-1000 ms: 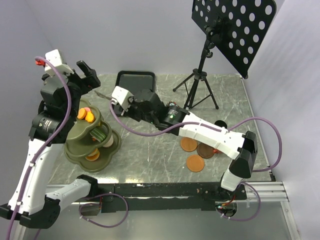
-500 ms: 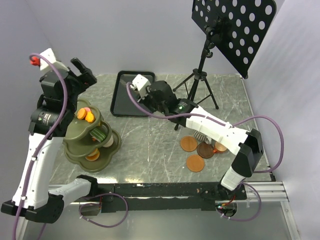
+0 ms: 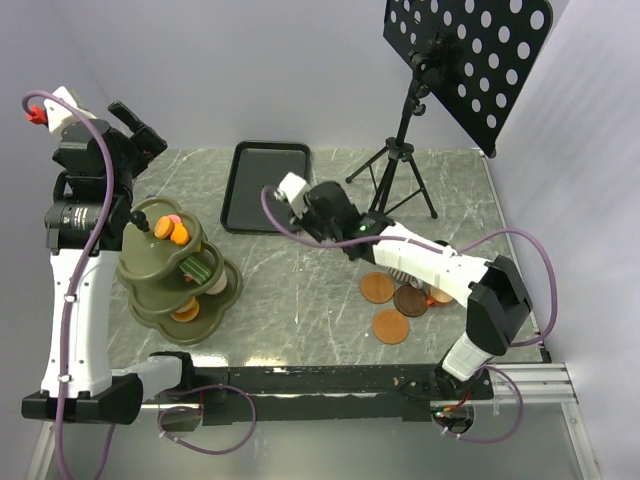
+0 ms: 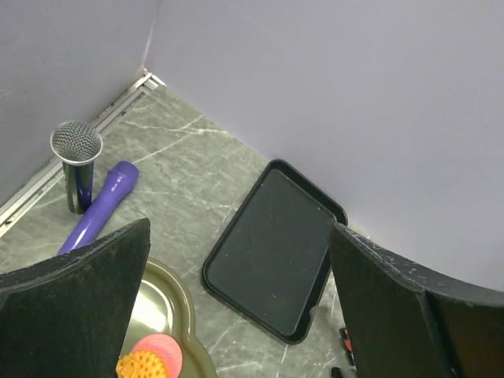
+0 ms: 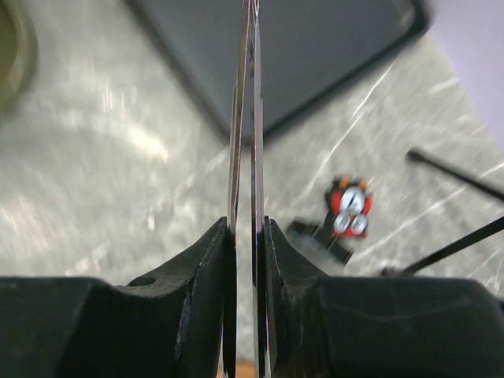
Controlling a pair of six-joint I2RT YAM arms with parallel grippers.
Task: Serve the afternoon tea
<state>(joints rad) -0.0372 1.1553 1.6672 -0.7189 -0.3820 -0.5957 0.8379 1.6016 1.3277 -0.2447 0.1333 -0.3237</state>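
The right gripper [image 5: 246, 236] pinches thin, shiny metal tongs [image 5: 246, 118] above the grey marble table [image 3: 300, 295]. Round brown saucers [image 3: 378, 288] lie in front of it. The left gripper [image 4: 239, 236] gapes wide, with bumpy donuts [image 4: 150, 361] just below.

We see open surface [image 3: 300, 300] in front of the tray [image 3: 255, 185]; tiered stand [image 3: 140, 270] crowds its front-left, saucers [image 3: 378, 288] its front-right, tripod [image 3: 400, 150] legs its right.

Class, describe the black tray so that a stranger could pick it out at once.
Start at the grey marble table and look to its far edge. Left of the black tripod lies the tray: unlike the round green tiered stand, it is flat, black and rectangular.
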